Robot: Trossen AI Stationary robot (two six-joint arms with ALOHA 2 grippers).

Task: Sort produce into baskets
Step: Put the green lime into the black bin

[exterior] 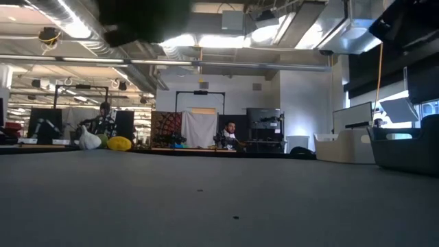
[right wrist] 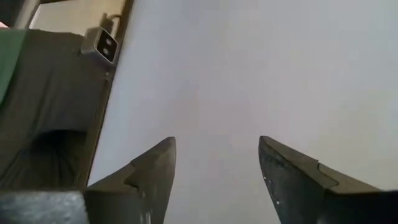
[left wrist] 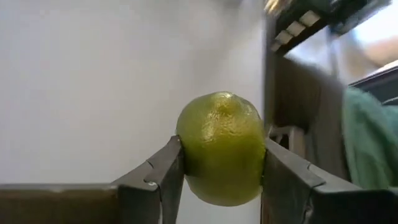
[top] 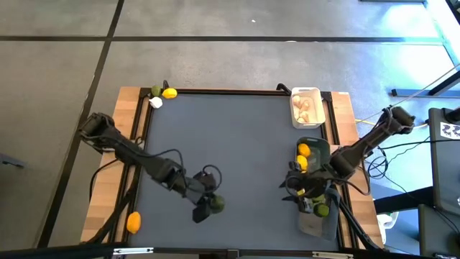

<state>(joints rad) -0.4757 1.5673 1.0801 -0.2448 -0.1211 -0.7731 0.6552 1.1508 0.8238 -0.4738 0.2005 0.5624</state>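
L gripper holds 1 lime near the table's front edge; baskets lie across by the R edge.

High view: left gripper (top: pixel 207 207) sits near the front edge, left of centre, clamped on a lime (top: pixel 216 205). The dark basket (top: pixel 320 149) w/ lemons and the translucent basket (top: pixel 316 223) lie along the R edge, well apart from the lime; white basket (top: pixel 306 106) w/ garlic at the back R corner. Right gripper (top: pixel 302 191) hovers just beside the dark basket, so the R arm is nearer the baskets; the lime must travel toward the R edge. Low view: a far lemon (exterior: pixel 119 143), garlic and baskets show. L wrist: lime (left wrist: pixel 222 147) pinched between both fingers. R wrist: jaws apart, empty.
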